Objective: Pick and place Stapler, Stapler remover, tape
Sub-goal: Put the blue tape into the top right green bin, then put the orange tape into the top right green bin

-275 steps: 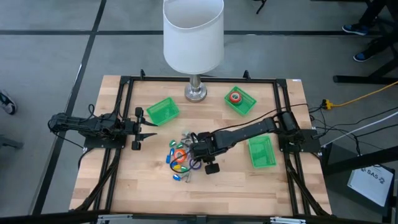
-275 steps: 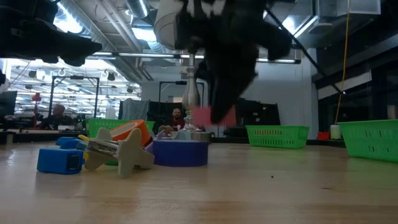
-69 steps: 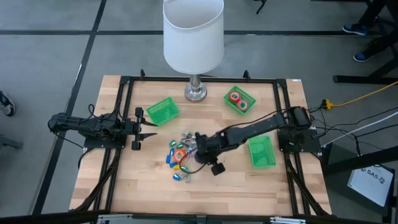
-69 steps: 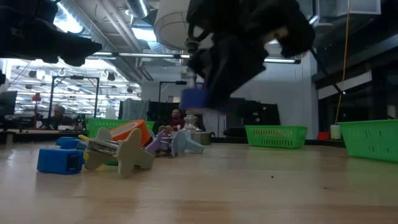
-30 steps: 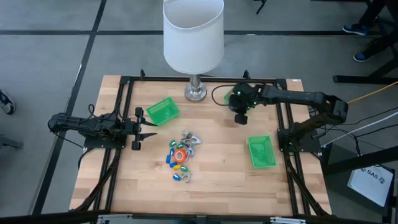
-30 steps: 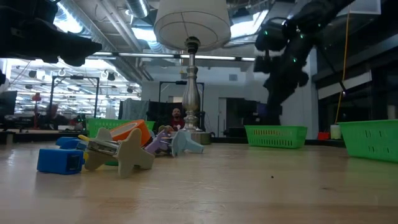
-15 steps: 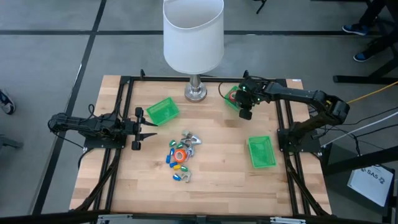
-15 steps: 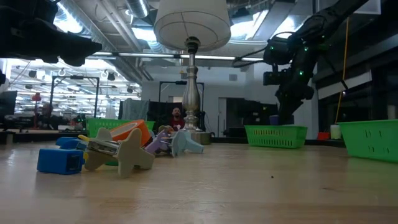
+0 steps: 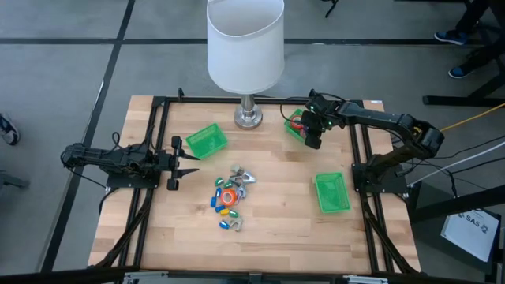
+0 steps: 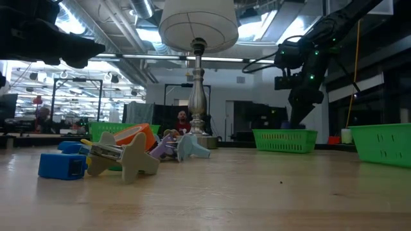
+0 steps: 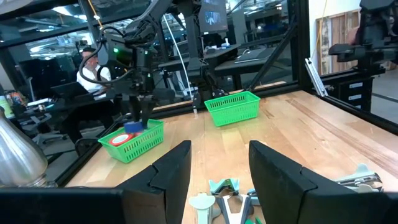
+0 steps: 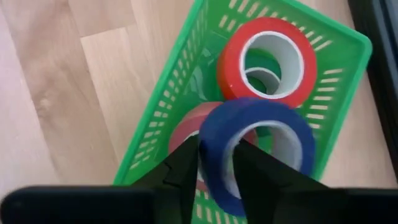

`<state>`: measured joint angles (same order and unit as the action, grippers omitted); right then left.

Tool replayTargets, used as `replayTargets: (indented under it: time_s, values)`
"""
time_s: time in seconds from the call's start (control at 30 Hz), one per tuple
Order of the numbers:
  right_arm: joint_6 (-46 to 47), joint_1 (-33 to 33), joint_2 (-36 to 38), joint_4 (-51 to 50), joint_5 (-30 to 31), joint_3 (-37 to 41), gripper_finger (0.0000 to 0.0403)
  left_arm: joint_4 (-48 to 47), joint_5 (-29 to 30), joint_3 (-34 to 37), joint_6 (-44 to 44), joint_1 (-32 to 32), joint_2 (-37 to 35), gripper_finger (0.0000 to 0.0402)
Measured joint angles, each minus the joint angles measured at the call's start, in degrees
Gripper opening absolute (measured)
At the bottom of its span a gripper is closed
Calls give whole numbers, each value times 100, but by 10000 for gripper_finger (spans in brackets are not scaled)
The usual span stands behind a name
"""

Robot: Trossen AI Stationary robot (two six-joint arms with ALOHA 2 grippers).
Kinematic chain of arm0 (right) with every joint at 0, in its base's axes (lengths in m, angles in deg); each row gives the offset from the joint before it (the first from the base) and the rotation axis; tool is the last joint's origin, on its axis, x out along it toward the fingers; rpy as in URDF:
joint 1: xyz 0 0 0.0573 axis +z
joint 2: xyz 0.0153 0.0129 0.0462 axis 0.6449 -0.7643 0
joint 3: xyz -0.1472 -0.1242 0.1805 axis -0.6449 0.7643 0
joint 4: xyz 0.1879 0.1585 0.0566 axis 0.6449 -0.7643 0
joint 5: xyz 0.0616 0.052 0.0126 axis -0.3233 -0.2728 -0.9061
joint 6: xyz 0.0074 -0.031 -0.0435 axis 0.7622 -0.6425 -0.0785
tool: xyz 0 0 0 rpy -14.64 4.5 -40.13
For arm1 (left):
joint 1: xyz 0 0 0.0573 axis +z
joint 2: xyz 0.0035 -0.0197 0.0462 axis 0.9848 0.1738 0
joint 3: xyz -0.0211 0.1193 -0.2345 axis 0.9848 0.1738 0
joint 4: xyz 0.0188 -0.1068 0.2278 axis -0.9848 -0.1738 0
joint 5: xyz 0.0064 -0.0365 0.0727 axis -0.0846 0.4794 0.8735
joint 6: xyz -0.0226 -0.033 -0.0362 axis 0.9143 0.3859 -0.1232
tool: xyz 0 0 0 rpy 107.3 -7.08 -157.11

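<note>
My right gripper (image 9: 312,136) is over the far-right green bin (image 9: 300,118) and opening to let go of a blue-purple tape roll (image 12: 261,143). Under the roll, red tape rolls (image 12: 267,53) lie in that bin. A pile of small blue and yellow oblong staplers, grey claw-shaped removers and an orange tape ring (image 9: 227,197) lies at mid-table. My left gripper (image 9: 189,163) waits open at the table's left, pointing at the pile. The left wrist view shows its fingers (image 11: 174,174) apart and, far off, the blue-purple roll (image 11: 132,127) at the bin's rim. My right gripper is letting go of the ring wall of the blue-purple roll (image 12: 214,140). One finger (image 12: 252,165) is inside the hole and the other finger (image 12: 183,168) is outside. The fingers come from above, pointing down. The roll is tilted between them, above the red rolls; whether it touches the red rolls cannot be told.
A lamp stands at the far edge, its base (image 9: 248,118) between the far-left bin (image 9: 207,140) and the far-right bin, with its white shade (image 9: 245,43) above. A third green bin (image 9: 331,193) sits near the right side. Black frame rails (image 9: 158,110) border the table.
My right gripper, now opening to let go of the blue-purple roll, has moved a long way toward the table's far side, over the far-right bin. It has come across from the pile to the bin, slightly higher than before.
</note>
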<state>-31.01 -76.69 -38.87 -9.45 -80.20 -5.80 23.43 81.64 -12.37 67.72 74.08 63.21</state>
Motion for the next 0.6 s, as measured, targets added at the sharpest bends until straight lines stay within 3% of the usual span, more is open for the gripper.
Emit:
replayTargets:
  time_s: [0.2, 0.4, 0.6]
  values:
    - [661, -1, 0, 2, 723, 0, 160, -2, 0, 1, 0, 2, 0, 157]
    - [708, 0, -4, -68, 736, -68, 197, -2, 0, -1, 0, 2, -2, 157]
    - [708, 138, -4, -481, 729, -716, 210, 0, 0, -1, 2, 1, -2, 157]
